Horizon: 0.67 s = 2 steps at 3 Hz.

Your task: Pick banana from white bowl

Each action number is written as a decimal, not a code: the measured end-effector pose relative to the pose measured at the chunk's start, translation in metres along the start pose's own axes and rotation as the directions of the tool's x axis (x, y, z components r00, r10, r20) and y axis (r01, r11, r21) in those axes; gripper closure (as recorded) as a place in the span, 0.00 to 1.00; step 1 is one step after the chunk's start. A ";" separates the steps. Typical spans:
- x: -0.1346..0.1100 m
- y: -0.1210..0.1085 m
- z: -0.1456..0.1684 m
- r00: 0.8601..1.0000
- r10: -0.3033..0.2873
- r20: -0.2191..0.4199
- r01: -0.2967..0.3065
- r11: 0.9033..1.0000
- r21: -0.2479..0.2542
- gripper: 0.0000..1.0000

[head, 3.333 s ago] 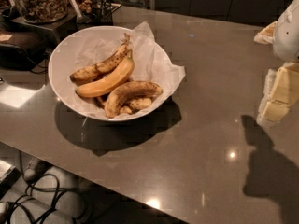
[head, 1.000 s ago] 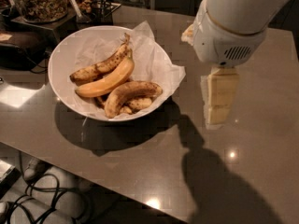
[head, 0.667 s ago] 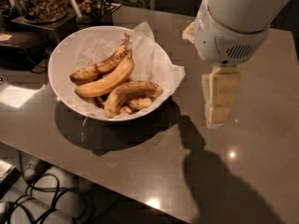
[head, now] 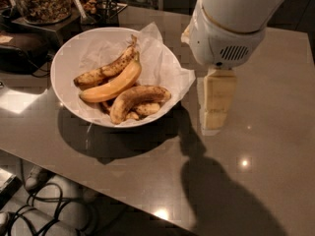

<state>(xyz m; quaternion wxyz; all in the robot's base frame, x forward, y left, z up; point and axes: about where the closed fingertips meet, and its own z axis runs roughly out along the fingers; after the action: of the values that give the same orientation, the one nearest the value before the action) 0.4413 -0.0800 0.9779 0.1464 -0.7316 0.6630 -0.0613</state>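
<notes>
The white bowl (head: 58, 65) stands on the grey table at the left, lined with crumpled white paper. The banana (head: 137, 98), thick, curved and mostly dark brown, lies at the front of the bowl. Behind it lie a smooth yellow-orange banana (head: 114, 84) and a slimmer speckled banana (head: 105, 69). My gripper (head: 217, 104) hangs from the white arm, pointing down well above the table, to the right of the bowl and clear of its rim. It holds nothing that I can see.
A clear container of brown snacks (head: 42, 0) and a dark appliance (head: 19, 50) stand at the back left behind the bowl. The table's front edge runs diagonally at the lower left, with cables (head: 44, 205) on the floor below.
The arm has come in from the right edge to a spot just right of the bowl. Over the last second it has moved a little closer to the bowl. The bananas lie as before.
</notes>
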 end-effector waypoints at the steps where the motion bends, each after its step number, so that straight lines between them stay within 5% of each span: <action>1: -0.019 -0.017 0.006 1.000 0.005 0.007 -0.005 1.000 -0.004 0.00; 2: -0.029 -0.029 0.013 1.000 -0.011 0.010 0.011 1.000 -0.018 0.13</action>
<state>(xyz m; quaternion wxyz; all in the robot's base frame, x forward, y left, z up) 0.4694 -0.0476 0.9772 0.1425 -0.7368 0.6589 -0.0525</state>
